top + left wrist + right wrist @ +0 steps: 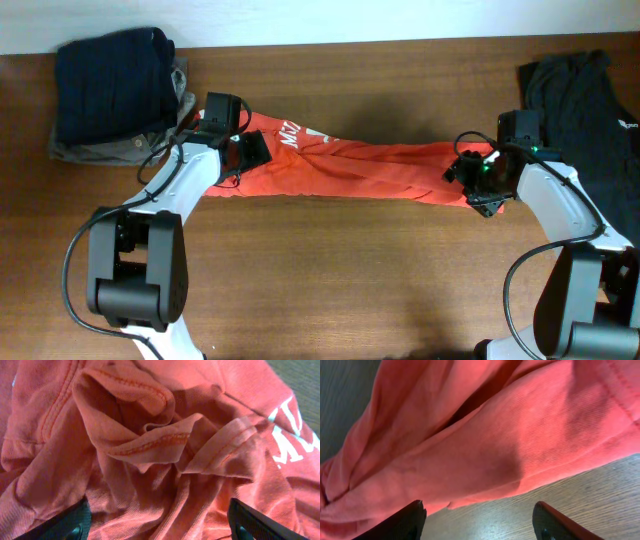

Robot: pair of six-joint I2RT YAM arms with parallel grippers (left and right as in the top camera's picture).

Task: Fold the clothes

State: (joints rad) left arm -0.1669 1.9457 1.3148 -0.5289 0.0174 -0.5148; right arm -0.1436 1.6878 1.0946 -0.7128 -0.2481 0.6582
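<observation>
The clothes, one orange-red T-shirt [360, 165], lie pulled out into a long crumpled band across the middle of the table, white lettering [291, 136] showing near its left end. My left gripper [248, 150] hovers over that left end. In the left wrist view the left gripper [160, 524] is open, its fingers [70, 524] set wide over bunched folds and a stitched hem [150, 445]. My right gripper [478, 182] is at the shirt's right end. It is open too [480, 522], with bare wood between the fingers and the shirt's edge [485, 450] just beyond them.
A stack of folded navy and grey garments [115, 85] sits at the back left. A black garment [585, 90] lies at the far right, close to the right arm. Bare wooden table [340, 280] runs in front of the shirt.
</observation>
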